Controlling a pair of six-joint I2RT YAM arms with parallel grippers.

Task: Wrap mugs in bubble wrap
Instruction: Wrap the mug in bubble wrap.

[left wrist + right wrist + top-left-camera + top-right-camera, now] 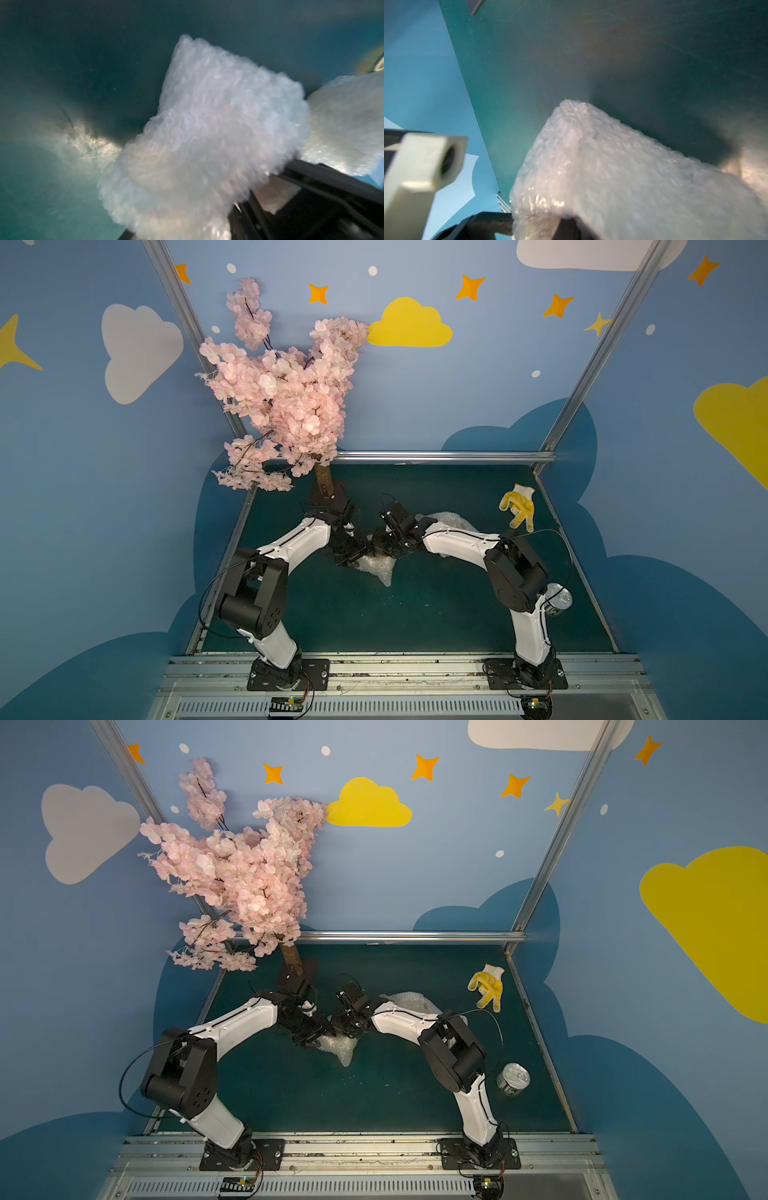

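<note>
A pink blossom tree is seen at the far left of the dark green bench. At centre, a lumpy, translucent bubble wrap bundle is met by both tools: the left tool is half open and closing; the right tool is clamped on the film. A second bundle lies beyond the right arm, then a knitted yellow glove and a metallic can.

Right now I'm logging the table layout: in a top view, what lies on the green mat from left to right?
tree trunk → bubble wrap bundle between the grippers → second bubble wrap bundle → yellow-and-white glove → metallic can.
</note>
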